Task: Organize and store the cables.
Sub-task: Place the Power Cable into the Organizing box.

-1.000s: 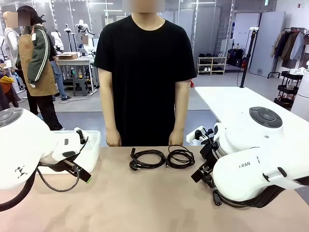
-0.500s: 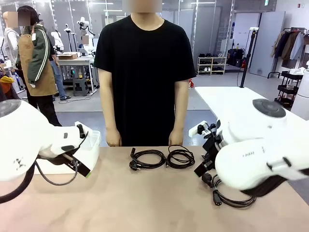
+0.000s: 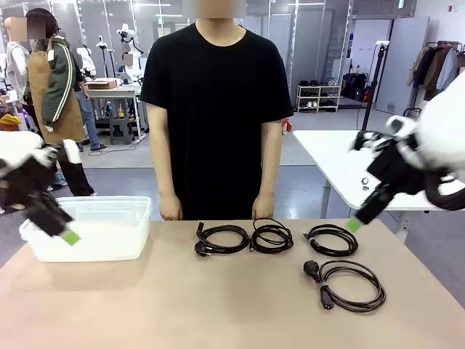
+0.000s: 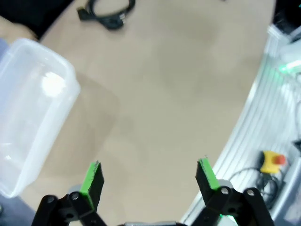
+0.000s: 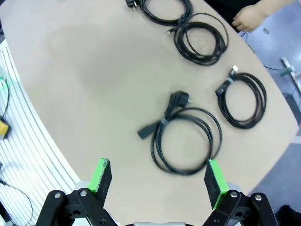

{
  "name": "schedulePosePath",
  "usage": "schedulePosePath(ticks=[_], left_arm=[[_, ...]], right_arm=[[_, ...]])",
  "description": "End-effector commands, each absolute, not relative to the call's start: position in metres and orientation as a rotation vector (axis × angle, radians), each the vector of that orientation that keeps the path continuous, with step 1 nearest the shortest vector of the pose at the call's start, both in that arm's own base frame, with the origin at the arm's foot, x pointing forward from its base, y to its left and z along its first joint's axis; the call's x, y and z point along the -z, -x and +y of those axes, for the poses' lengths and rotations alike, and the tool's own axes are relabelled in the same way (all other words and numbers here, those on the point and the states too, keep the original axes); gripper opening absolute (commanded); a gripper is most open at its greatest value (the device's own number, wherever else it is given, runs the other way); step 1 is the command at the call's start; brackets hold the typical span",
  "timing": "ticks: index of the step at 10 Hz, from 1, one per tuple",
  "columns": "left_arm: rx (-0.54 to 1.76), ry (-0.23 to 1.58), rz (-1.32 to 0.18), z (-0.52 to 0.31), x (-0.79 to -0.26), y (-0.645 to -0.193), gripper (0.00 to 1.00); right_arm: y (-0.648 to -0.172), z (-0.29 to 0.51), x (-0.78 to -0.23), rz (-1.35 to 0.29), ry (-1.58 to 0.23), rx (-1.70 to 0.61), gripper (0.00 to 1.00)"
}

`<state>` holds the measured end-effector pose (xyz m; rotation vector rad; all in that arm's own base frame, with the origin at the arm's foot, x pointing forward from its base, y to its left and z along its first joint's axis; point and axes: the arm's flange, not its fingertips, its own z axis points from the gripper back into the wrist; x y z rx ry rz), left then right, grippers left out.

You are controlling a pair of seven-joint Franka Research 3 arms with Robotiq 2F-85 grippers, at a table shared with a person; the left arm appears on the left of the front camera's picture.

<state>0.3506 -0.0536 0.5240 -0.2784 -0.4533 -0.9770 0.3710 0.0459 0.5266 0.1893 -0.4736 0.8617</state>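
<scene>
Several black coiled cables lie on the tan table. In the front view one cable (image 3: 221, 238) and a second (image 3: 272, 236) sit in front of the person, a third (image 3: 331, 240) lies to the right, and a cable with a large plug (image 3: 349, 285) lies nearer me. My left gripper (image 3: 67, 234) hangs open on the near side of the bin, holding nothing. My right gripper (image 3: 356, 222) is raised at the right, open and holding nothing. The right wrist view has its open gripper (image 5: 157, 175) above the plug cable (image 5: 181, 141), with another coil (image 5: 242, 101) beyond.
A translucent white bin (image 3: 109, 240) stands on the table's left side, also in the left wrist view as the bin (image 4: 33, 117). The person stands at the far edge with one hand (image 5: 249, 16) near the cables. The near middle of the table (image 3: 182, 305) is bare.
Both arms have risen and swung outward from low over the table. This has uncovered the bin and the two right-hand cables. The cables themselves have not moved.
</scene>
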Motion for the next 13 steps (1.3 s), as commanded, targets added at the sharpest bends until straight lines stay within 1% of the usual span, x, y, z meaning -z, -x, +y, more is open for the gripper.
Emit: schedulePosePath(ticks=[1,3,4,5,7,8,9,10,13], left_arm=[[0.948,0.313,-0.484,0.006,-0.544,-0.334,1.0],[0.83,0.337,-0.567,0.058,-0.546,-0.321,1.0],[0.786,0.355,-0.606,0.076,-0.544,-0.313,1.0],[0.751,0.343,-0.629,0.09,-0.542,-0.303,1.0],[0.712,0.347,-0.641,0.097,-0.534,-0.301,1.0],[0.705,0.349,-0.639,0.094,-0.532,-0.303,1.0],[0.703,0.342,-0.606,0.107,-0.542,-0.3,1.0],[0.703,0.342,-0.606,0.107,-0.542,-0.3,1.0],[0.703,0.342,-0.606,0.107,-0.542,-0.3,1.0]], right_arm=[[-0.338,0.002,-0.546,-0.568,-0.157,-0.884,1.0],[-0.306,-0.039,-0.553,-0.645,-0.176,-0.849,1.0],[-0.296,-0.057,-0.55,-0.647,-0.179,-0.803,1.0],[-0.281,-0.069,-0.546,-0.651,-0.19,-0.786,1.0],[-0.265,-0.085,-0.542,-0.685,-0.197,-0.775,1.0],[-0.263,-0.087,-0.539,-0.701,-0.217,-0.758,1.0],[-0.264,-0.084,-0.534,-0.683,-0.243,-0.733,1.0],[-0.281,-0.095,-0.569,-0.689,-0.21,-0.742,1.0],[-0.281,-0.095,-0.569,-0.689,-0.21,-0.742,1.0]])
